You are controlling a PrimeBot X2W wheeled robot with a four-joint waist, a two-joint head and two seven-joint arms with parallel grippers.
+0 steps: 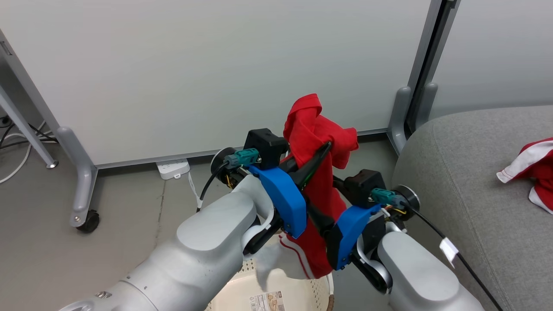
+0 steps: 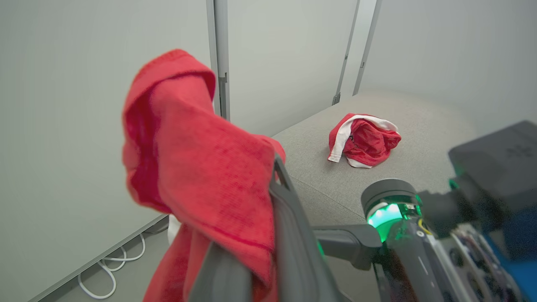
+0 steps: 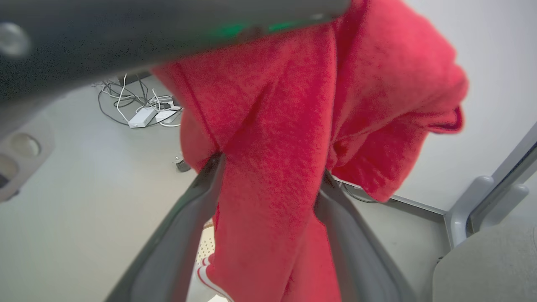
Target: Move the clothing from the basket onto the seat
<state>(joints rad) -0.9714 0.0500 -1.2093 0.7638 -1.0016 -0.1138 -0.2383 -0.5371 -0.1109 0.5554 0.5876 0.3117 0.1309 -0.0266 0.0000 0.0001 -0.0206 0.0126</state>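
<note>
I have the garment (image 1: 317,142) in the air above the basket (image 1: 302,293), held by my left gripper alone, its white-striped tail hanging down to the basket. My left gripper (image 1: 323,152) is clamped on a fold near the top, with a loose lump flopping over the fingers. My right gripper (image 3: 268,167) is open around the hanging middle. It is light, limp cloth that sags and drapes, so I would hold bunched folds rather than an edge, and I expect it to cling to the fingers on release. The head view puts the seat (image 1: 466,185) just to my right. The left wrist view shows the other garment (image 2: 363,140) lying whole on the seat, and the right wrist view shows cloth packed between its fingers
</note>
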